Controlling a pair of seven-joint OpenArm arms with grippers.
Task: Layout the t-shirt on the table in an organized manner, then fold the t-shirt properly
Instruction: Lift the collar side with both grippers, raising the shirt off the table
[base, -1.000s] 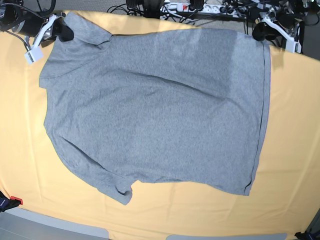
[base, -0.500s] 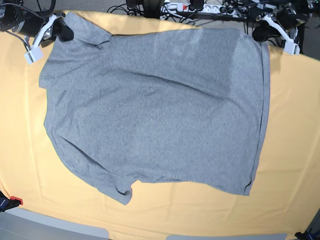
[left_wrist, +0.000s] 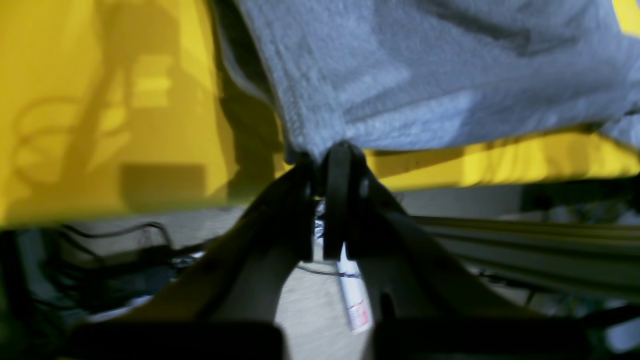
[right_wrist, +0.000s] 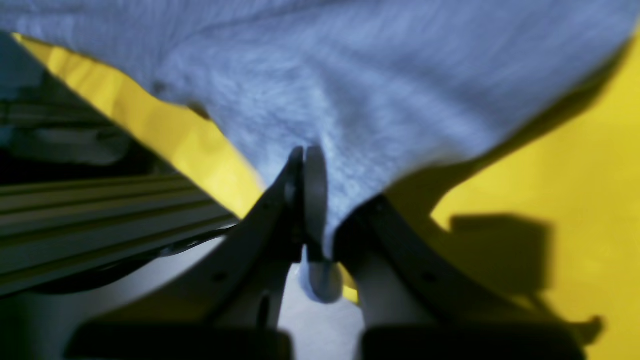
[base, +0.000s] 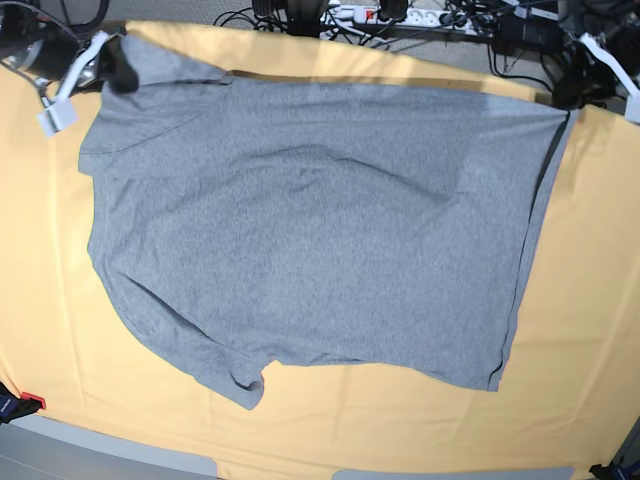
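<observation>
The grey t-shirt (base: 320, 230) lies plain side up across the yellow-orange table (base: 590, 280), with its hem toward the right and one sleeve at the front left. At the far right corner, my left gripper (base: 572, 92) is shut on the hem corner. The left wrist view shows its jaws (left_wrist: 332, 160) pinched on the grey cloth (left_wrist: 425, 75), which is lifted off the table there. My right gripper (base: 118, 68) is shut on the far left sleeve. The right wrist view shows it (right_wrist: 306, 170) clamping the fabric (right_wrist: 375, 90). The shirt's far edge runs taut between the two grippers.
A power strip with cables (base: 390, 14) lies beyond the table's far edge. A small red and black object (base: 20, 403) sits at the front left corner. A metal rail (left_wrist: 525, 240) runs below the table's edge near the left gripper.
The left gripper has closed on the hem corner and pulled it out to the right, stretching the far edge straight. The right gripper has shifted slightly left with the sleeve.
</observation>
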